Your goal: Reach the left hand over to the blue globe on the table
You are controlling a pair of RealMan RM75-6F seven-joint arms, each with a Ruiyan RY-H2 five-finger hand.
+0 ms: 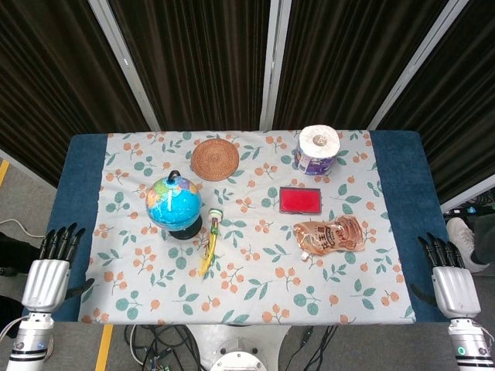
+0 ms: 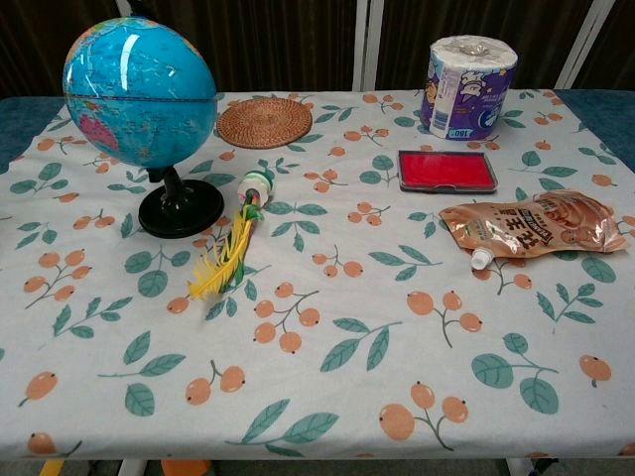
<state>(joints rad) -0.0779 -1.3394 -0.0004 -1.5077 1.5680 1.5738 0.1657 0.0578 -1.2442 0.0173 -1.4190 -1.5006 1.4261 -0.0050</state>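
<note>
The blue globe (image 1: 173,202) stands upright on a black round base on the left half of the floral cloth; the chest view shows the globe (image 2: 140,92) at the upper left. My left hand (image 1: 50,267) hangs off the table's left front corner, fingers straight and apart, holding nothing, well to the left of and nearer than the globe. My right hand (image 1: 448,274) sits at the right front corner, fingers likewise extended and empty. Neither hand appears in the chest view.
A yellow-green feathered toy (image 1: 209,243) lies just right of the globe's base. A woven coaster (image 1: 215,158) sits behind it. Further right are a toilet paper roll (image 1: 317,149), a red flat box (image 1: 300,200) and an orange spouted pouch (image 1: 331,236).
</note>
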